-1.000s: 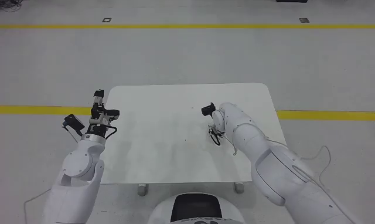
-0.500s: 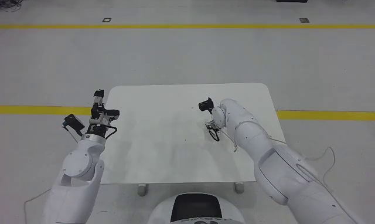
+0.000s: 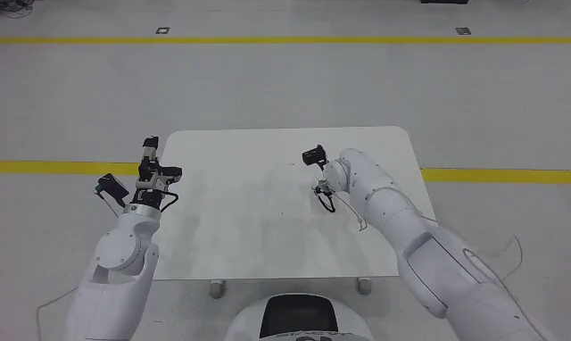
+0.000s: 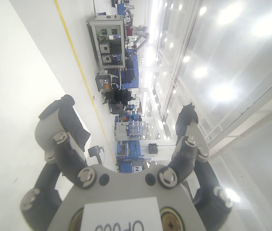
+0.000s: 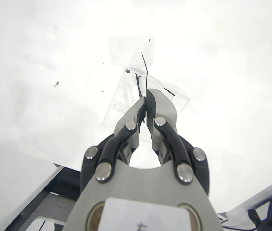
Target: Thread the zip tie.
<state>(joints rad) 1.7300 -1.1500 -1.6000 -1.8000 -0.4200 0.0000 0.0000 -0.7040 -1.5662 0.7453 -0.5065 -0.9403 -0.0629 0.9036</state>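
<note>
A thin black zip tie [image 5: 145,69] is pinched between the fingertips of my right gripper [image 5: 146,97], its free end sticking out past them. Just beyond the tips a clear plastic block [image 5: 174,97] lies on the white table [image 3: 250,234], with another dark strip [image 5: 138,84] showing at it. From above, the right gripper [image 3: 319,193] hovers right of the table's middle, and its own black cable curls beneath it. My left gripper [image 3: 157,173] stands open and empty at the table's left edge; the left wrist view has its fingers [image 4: 61,121] spread wide, facing the room.
Most of the white table top is bare. Small dark specks [image 5: 56,83] dot the surface near the block. A yellow floor line [image 3: 500,174] runs behind the table.
My right arm has shifted slightly toward the far side of the table, carrying the zip tie with it. The left arm has stayed still.
</note>
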